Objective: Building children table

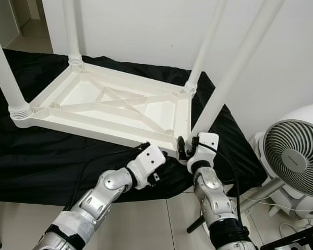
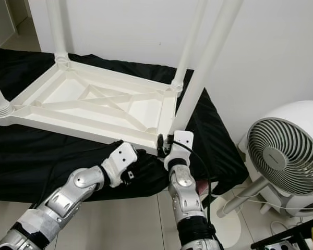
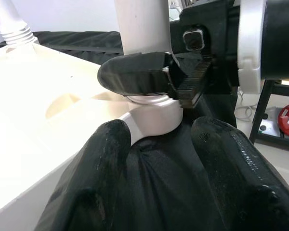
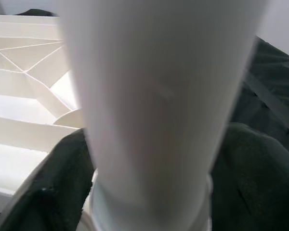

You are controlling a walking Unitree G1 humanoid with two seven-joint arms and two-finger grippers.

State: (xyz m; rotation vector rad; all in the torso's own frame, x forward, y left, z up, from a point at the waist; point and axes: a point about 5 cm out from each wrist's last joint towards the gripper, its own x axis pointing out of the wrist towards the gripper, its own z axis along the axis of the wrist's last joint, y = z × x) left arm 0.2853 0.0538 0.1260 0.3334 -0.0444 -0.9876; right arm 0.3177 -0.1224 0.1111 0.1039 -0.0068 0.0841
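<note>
A white plastic table top (image 1: 109, 107) is lying upside down on a black cloth (image 1: 36, 161) spread over a table, its ribbed underside facing up. 3 white legs are standing in its far and left corners. A 4th table leg (image 1: 235, 73) is rising at a tilt from the socket at the near right corner, close to the cloth's near edge.

The right gripper (image 3: 156, 79) is pinching this leg just above the socket, 1 black finger pressed on each side of it. The left gripper (image 3: 168, 159) is sitting low against the same corner, its 2 fingers spread apart over the cloth with the socket's base between their tips.

A white fan (image 1: 297, 156) is standing on the tiled floor beyond the cloth's right edge.
</note>
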